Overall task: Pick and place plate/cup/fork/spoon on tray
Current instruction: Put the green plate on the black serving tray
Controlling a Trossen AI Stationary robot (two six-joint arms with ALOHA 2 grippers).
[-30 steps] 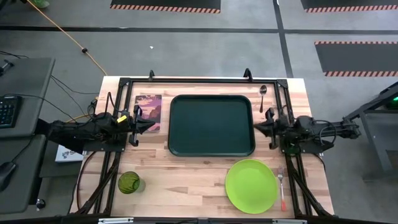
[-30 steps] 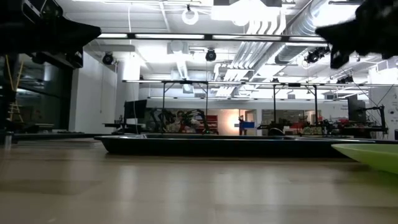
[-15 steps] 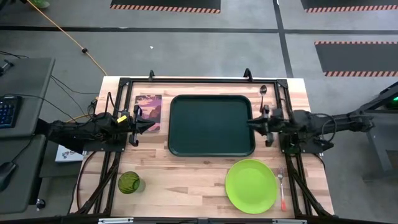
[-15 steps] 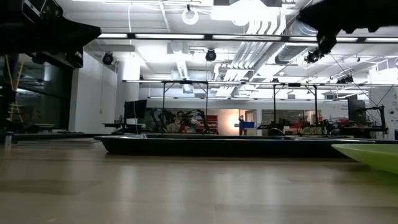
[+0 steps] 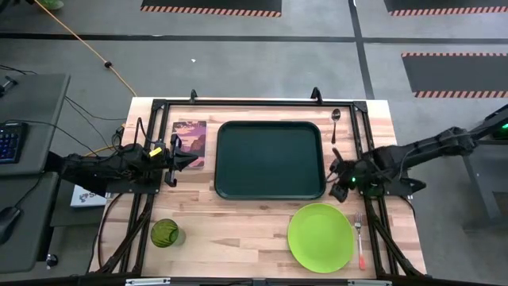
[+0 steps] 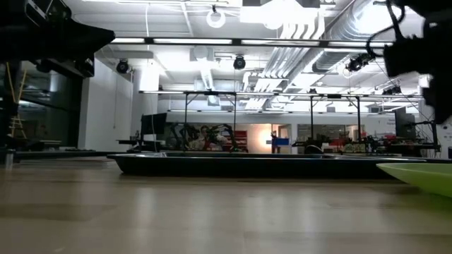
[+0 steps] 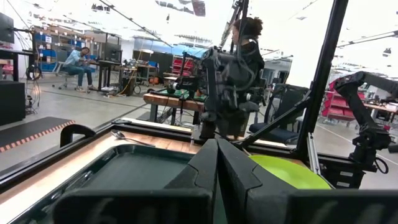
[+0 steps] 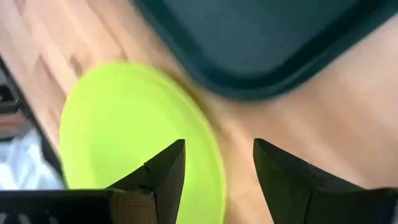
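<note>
The dark-green tray (image 5: pixel 270 159) lies mid-table. The lime-green plate (image 5: pixel 321 237) sits near the front right, with the orange-handled fork (image 5: pixel 359 240) beside it on the right. The metal spoon (image 5: pixel 336 117) lies past the tray's far right corner. The green cup (image 5: pixel 164 233) stands front left. My right gripper (image 5: pixel 338 179) is open and tipped downward over bare wood between the tray's near right corner and the plate; in its wrist view its fingers (image 8: pixel 163 169) frame the plate's edge (image 8: pixel 205 155). My left gripper (image 5: pixel 189 160) waits shut, left of the tray.
A picture card (image 5: pixel 189 143) lies left of the tray, under my left gripper. Black frame rails (image 5: pixel 254 103) run along the table's far and side edges. Bare wood lies between cup and plate along the near edge. A person (image 7: pixel 79 61) sits in the room beyond.
My right gripper has opened, tipped downward and moved from beside the tray's right rim toward the near edge, closer to the plate. Nothing on the table has moved.
</note>
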